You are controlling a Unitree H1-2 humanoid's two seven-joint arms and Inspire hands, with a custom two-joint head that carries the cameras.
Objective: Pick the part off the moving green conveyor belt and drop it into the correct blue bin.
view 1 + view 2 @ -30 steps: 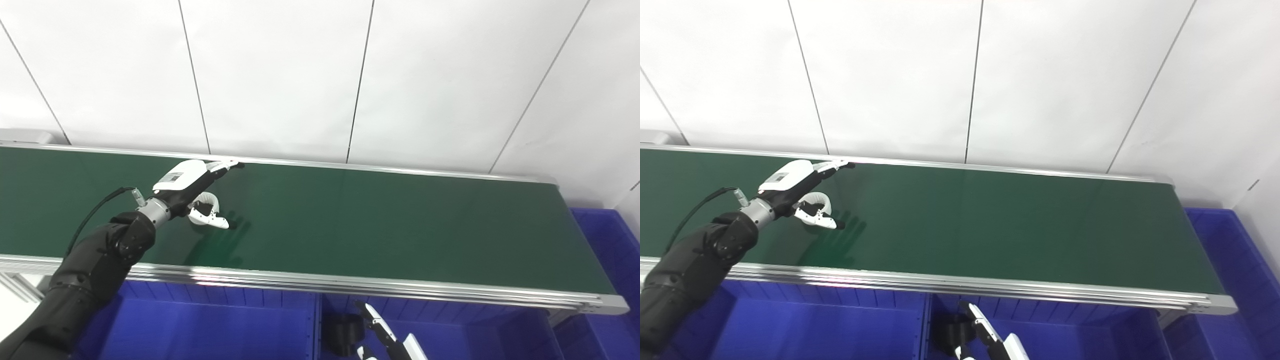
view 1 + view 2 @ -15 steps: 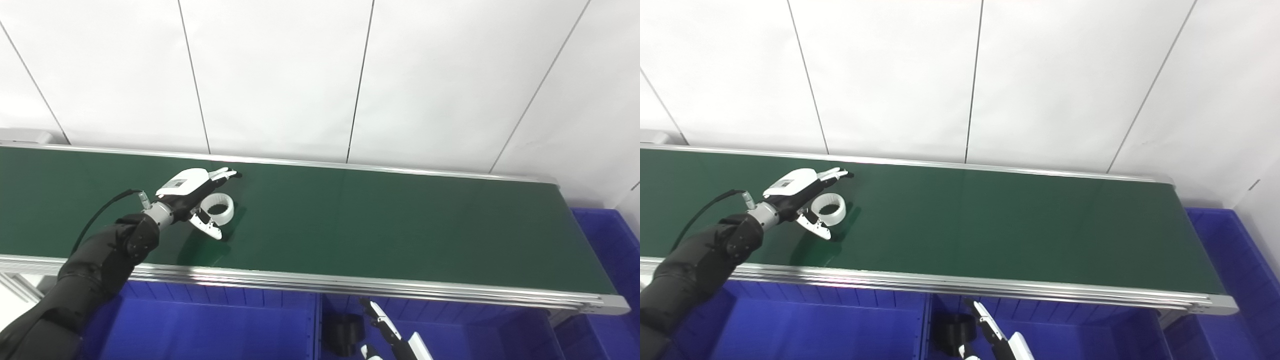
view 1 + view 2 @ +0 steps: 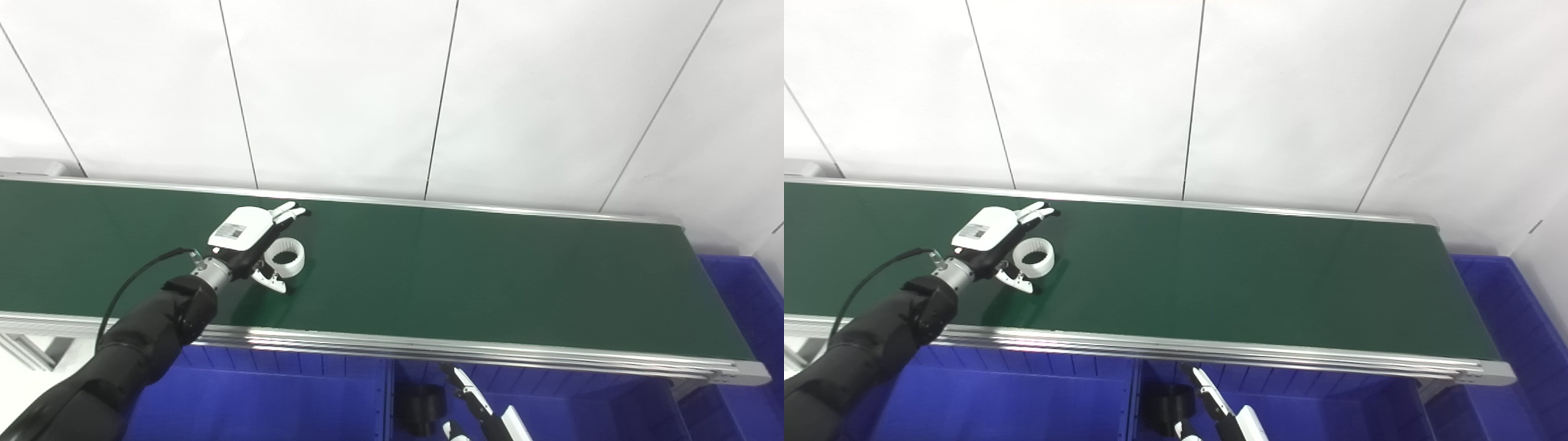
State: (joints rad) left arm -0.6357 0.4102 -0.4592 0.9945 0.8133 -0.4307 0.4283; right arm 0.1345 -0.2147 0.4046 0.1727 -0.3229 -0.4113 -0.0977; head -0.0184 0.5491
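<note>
Two hands are ours, and one belt (image 3: 490, 275) spans the frame, green, with silver rails front and back. Below its near rail sit the blue bins (image 3: 257, 404); the middle one holds a dark part (image 3: 422, 407). Our left hand (image 3: 248, 236) reaches over the belt at left centre, fingers spread around the white ring (image 3: 288, 256) but not yet clamped. Our right hand (image 3: 1222, 416) waits at the bottom edge, fingers apart, holding nothing. We judge the ring light, stiff and smooth; grip around its outside. To its right the belt lies bare; the near rail must be cleared when lifting toward the bins.
</note>
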